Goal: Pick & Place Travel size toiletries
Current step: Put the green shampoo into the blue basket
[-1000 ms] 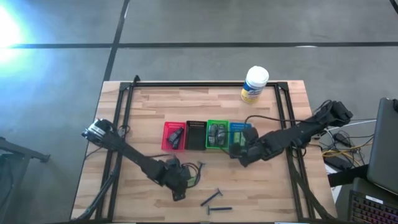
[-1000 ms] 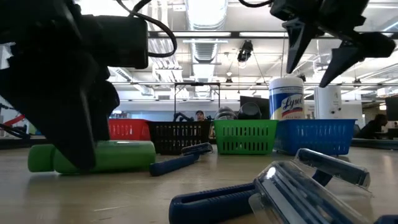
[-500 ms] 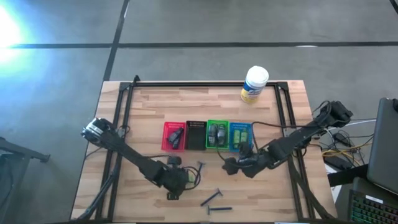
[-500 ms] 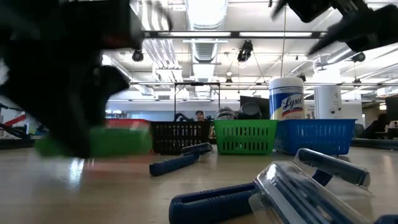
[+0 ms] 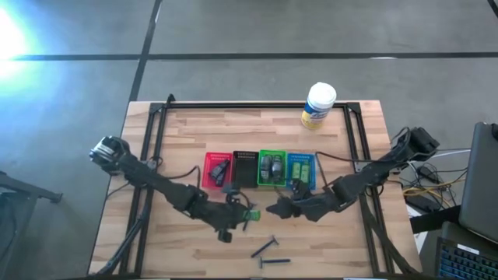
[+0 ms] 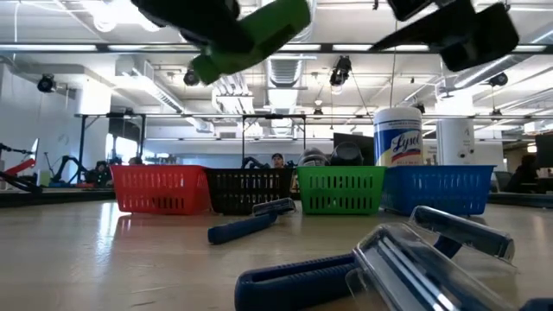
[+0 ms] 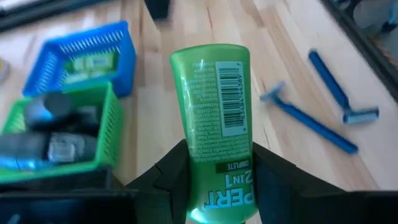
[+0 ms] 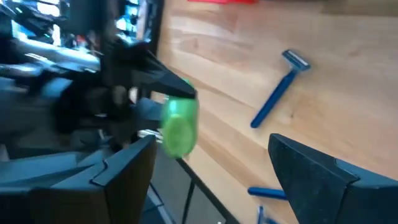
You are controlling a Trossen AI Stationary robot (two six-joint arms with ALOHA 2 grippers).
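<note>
Nearest the low camera, two blue razors (image 6: 380, 259) are lying on the bench (image 5: 187, 132), their heads blurred and partly cut off by the edge. A third razor (image 6: 251, 223) is resting a little farther in, just in front of the bins.

Above them the left gripper (image 7: 214, 165) is hanging clear of the bench, its two dark fingers clenching the capped lower end of a bright green tube (image 7: 217, 130). The tube is sticking out past the fingers, barcode facing up, its printed label partly covered by the jaws. From overhead the tube (image 5: 247, 215) is showing only as a small green patch at the tip of the left arm, just in front of the black bin (image 5: 244, 168). From bench level the tube (image 6: 255, 36) is tilting high in the air.

The right gripper (image 8: 211, 168) is hovering near the left one, in front of the green bin (image 5: 271, 169) and blue bin (image 5: 300, 169); its fingers are spread wide and carrying nothing.

Beyond, the red bin (image 5: 217, 169) is standing at the left end of the row of four touching bins. Dark and grey items are lying inside the red and green bins, too small to identify. Farthest back, a white canister (image 5: 318, 106) is standing at the bench's far edge.
</note>
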